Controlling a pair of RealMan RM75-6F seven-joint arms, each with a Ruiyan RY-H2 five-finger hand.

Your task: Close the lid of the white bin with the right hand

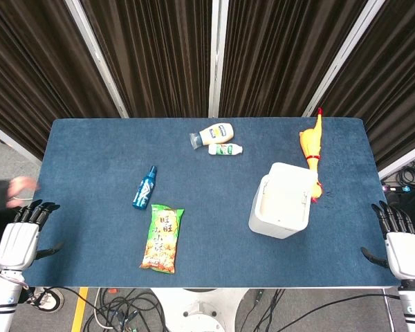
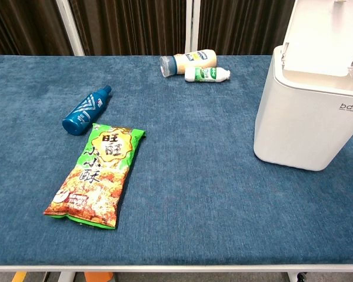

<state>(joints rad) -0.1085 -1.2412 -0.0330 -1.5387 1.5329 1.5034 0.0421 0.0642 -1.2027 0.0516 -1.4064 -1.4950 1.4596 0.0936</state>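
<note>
The white bin (image 1: 280,207) (image 2: 306,117) stands on the right half of the blue table, its lid (image 1: 294,181) (image 2: 326,35) raised upright at the back. My right hand (image 1: 400,243) hangs off the table's right front corner, fingers spread and empty, well right of the bin. Off the left front corner, my left hand (image 1: 22,238) is likewise spread and empty. The chest view shows neither hand.
A yellow rubber chicken (image 1: 311,149) lies just behind the bin. Two bottles (image 1: 218,138) (image 2: 194,66) lie at the back centre, a blue bottle (image 1: 144,187) (image 2: 86,110) and a green snack bag (image 1: 163,237) (image 2: 97,174) sit left of centre. A blurred person's hand (image 1: 21,190) shows at far left.
</note>
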